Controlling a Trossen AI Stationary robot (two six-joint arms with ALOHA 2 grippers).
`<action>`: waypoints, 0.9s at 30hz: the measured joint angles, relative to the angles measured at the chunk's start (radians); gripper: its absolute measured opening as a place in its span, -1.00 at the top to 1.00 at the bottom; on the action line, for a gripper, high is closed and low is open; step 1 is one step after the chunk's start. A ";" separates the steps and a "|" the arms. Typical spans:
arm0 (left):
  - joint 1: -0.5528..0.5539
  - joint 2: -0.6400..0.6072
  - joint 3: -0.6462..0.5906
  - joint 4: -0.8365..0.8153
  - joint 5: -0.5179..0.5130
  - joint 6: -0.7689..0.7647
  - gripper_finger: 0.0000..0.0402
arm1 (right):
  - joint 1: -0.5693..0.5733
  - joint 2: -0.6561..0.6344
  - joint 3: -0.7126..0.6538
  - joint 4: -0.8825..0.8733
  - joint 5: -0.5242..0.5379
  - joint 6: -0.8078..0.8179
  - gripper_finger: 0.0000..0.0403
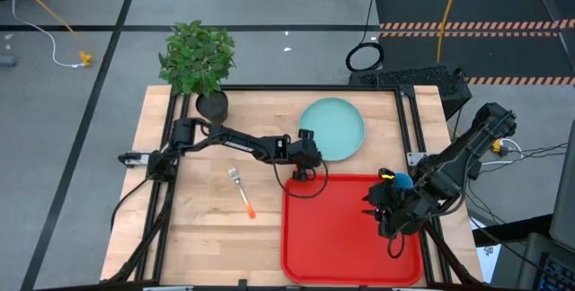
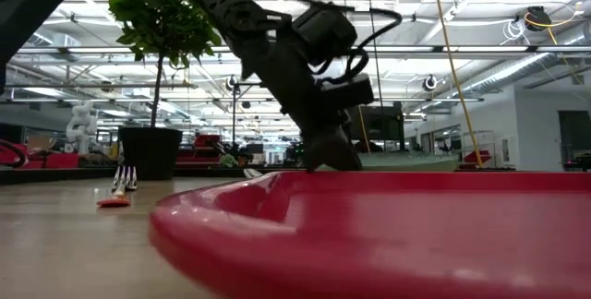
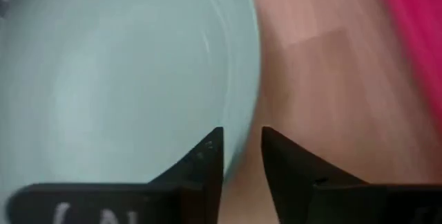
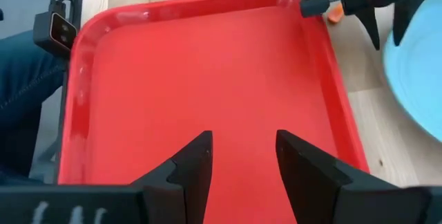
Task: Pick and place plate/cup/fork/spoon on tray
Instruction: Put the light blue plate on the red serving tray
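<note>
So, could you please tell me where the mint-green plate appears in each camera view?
High view: the plate lies just beyond the red tray.
Low view: a thin pale edge behind the tray's rim.
Left wrist view: fills most of the frame.
Right wrist view: at one edge.
Shared landmark: the tray.

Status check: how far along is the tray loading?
Done: nothing clearly. The cup shows by the far right corner of the tray, partly hidden. In hand: left gripper at the rim of the plate, which lies on the table. Right gripper open, empty, over the tray. Left: fork on table; spoon not seen.
</note>
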 joint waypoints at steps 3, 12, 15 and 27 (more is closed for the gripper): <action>-0.004 0.024 0.000 0.019 -0.013 0.069 0.71 | 0.000 0.000 0.000 0.001 0.000 0.001 0.24; -0.020 0.026 -0.002 0.119 -0.017 0.111 0.91 | 0.000 0.000 0.000 0.002 -0.003 0.006 0.24; -0.026 0.026 -0.002 0.127 -0.017 0.110 0.90 | 0.001 0.000 0.000 0.002 -0.004 0.007 0.24; -0.093 -0.071 -0.002 -0.047 -0.089 0.101 0.91 | 0.002 0.000 0.000 0.006 -0.005 0.008 0.24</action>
